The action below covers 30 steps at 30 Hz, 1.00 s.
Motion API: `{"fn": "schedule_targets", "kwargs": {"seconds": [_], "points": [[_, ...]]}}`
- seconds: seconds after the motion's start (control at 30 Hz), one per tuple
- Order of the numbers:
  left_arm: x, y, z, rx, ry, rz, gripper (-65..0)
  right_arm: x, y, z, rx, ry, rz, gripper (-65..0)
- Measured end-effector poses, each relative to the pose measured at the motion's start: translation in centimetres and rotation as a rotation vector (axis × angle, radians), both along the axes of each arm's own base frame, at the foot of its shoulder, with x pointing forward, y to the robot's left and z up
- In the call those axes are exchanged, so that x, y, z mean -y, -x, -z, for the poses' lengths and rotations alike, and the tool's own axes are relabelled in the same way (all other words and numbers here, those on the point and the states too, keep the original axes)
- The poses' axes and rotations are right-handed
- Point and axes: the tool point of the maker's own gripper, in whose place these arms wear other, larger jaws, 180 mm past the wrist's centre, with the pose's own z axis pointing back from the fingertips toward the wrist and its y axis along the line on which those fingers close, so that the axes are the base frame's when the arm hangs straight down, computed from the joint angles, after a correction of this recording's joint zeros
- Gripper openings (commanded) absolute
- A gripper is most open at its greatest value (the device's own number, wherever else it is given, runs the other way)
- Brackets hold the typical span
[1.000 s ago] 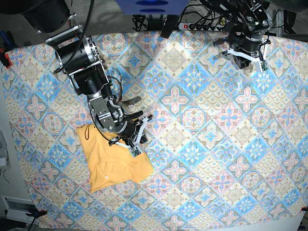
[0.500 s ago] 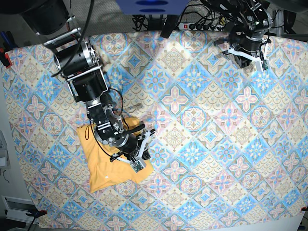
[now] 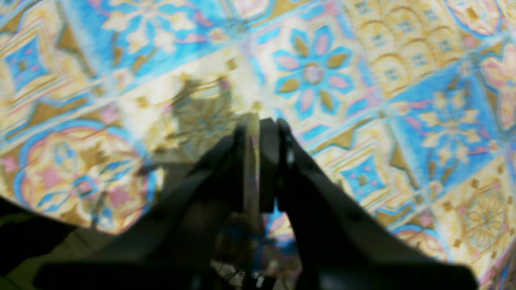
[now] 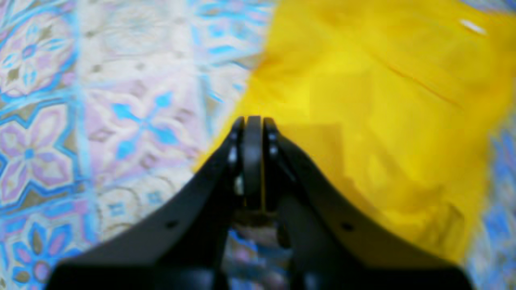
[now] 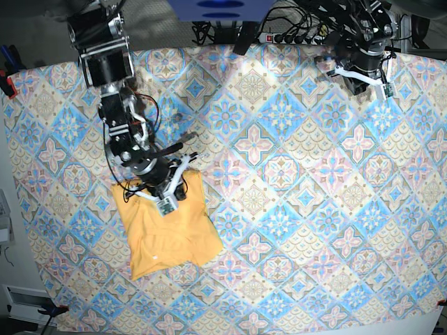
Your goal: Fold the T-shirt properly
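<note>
T-shirt (image 5: pixel 167 227) bunched near-left on tablecloth (image 5: pixel 300 174) — thin, soft, light; grab at corner/hem edge. Right gripper (image 4: pixel 252 121) pressed together over shirt edge, empty. Left gripper (image 3: pixel 258 125) nearly closed — empty, far off.

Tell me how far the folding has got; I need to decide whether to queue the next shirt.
Done: the T-shirt lies as a compact, roughly rectangular bundle on the tablecloth, sleeves no longer sticking out, though the surface looks wrinkled. In hand: nothing; the right gripper is shut with no cloth between its fingers, above the shirt's edge, and the left gripper is shut, empty, far off over the tablecloth. Left: perhaps smoothing or one more fold.
</note>
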Motion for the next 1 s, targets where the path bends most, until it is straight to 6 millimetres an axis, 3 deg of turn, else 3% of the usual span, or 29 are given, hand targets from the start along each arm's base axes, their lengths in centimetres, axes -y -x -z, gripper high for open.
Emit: {"fn": "schedule_targets", "kwargs": {"seconds": [0.1,0.17,0.23,0.43,0.67,0.77,1.0], "points": [[-0.1,0.2,0.1,-0.009,-0.002,-0.001,-61.1,2.6,2.3,-0.5,0.005,0.004,0.064,-64.3],[0.0,0.4,0.0,-0.004,-0.002,0.003,-61.1,4.1,4.9,0.2,-0.03,0.032,0.079,-64.3],[0.2,1.1,0.2,-0.021,-0.001,0.006,-61.1,5.6,7.5,0.4,-0.049,0.053,0.099,-64.3],[-0.1,3.6,-0.2,-0.073,-0.035,0.021,-61.1,9.2,12.6,-0.2,-0.065,0.09,0.18,-64.3],[-0.4,6.4,-0.1,-0.128,-0.042,0.023,-61.1,12.9,19.6,1.9,-0.2,0.146,0.259,-64.3],[-0.3,8.3,0.2,-0.172,-0.04,0.025,-61.1,13.8,21.7,2.0,-0.204,0.151,0.277,-64.3],[-0.1,11.5,0.5,-0.245,-0.035,0.035,-61.8,13.1,29.0,3.2,-0.3,0.133,0.25,-64.3]]}}
